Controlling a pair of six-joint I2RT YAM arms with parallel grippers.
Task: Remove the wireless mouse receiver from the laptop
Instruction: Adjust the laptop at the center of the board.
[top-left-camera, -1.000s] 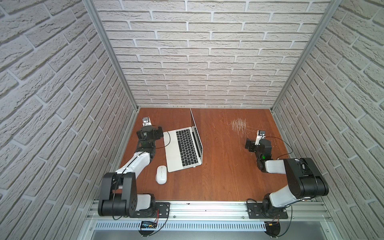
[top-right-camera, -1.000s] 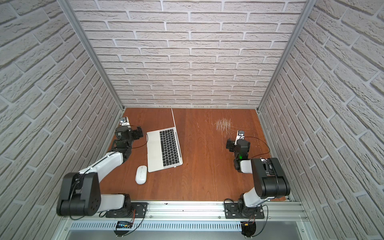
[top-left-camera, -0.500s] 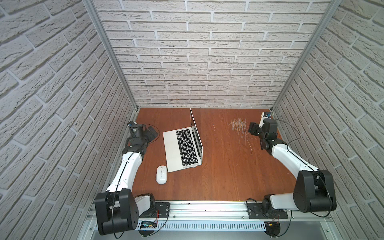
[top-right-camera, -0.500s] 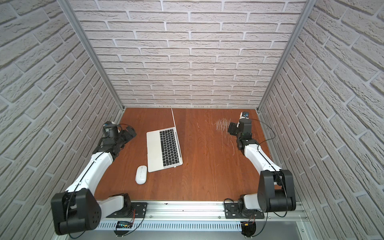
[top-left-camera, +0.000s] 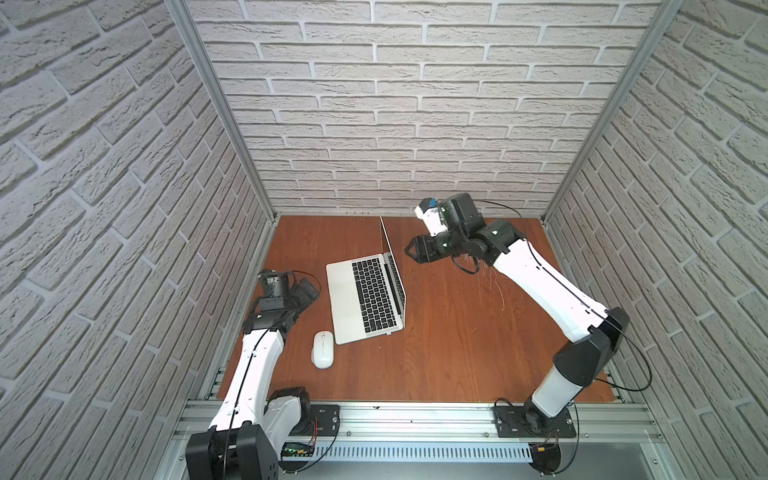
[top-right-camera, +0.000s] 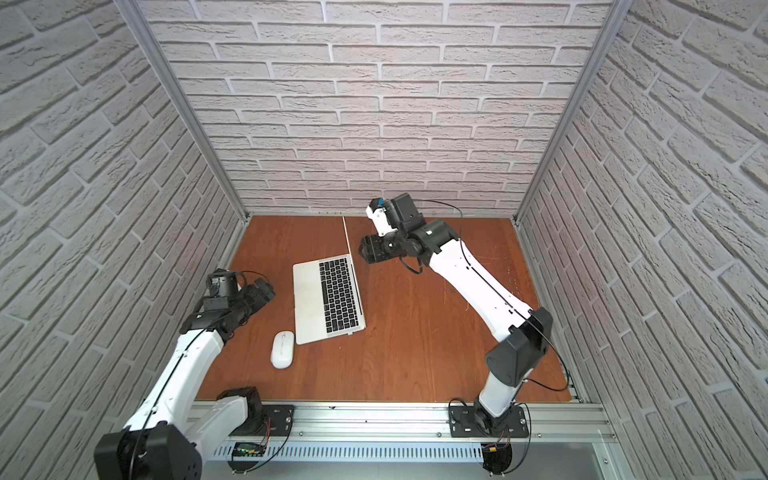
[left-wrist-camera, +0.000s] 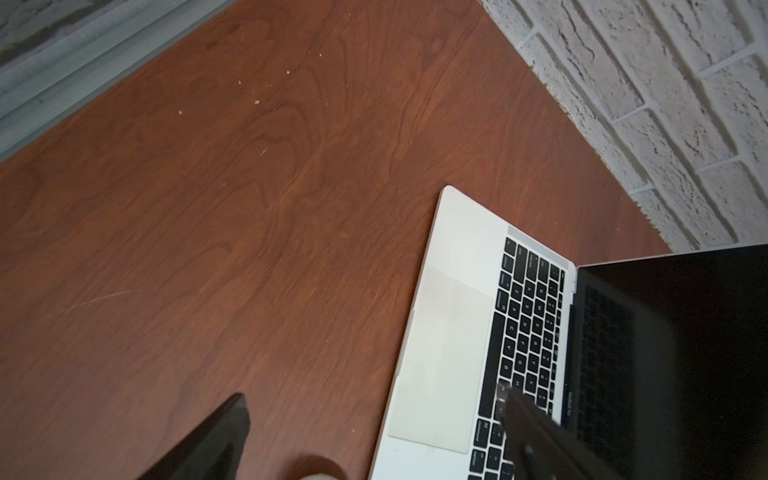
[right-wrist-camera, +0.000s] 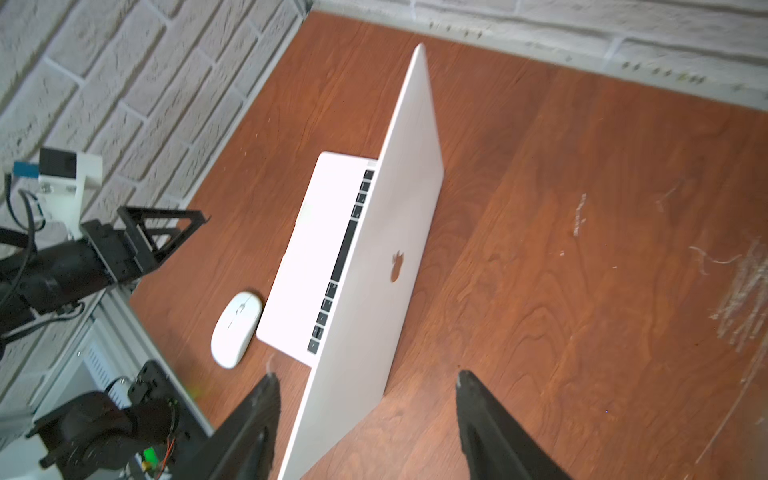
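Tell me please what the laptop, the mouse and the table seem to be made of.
The laptop: probably metal, matte silver-grey, with an even dull sheen on the lid; the keys look like black plastic. The mouse: likely white plastic, smooth, slightly glossy. The table: reddish-brown wood or wood-look laminate; grain shows, but which one is unclear.

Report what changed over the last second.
The right pincer swung from the right side to just behind the laptop screen, open, holding nothing. The left pincer shifted slightly, open, beside the laptop. Laptop and mouse stayed put.
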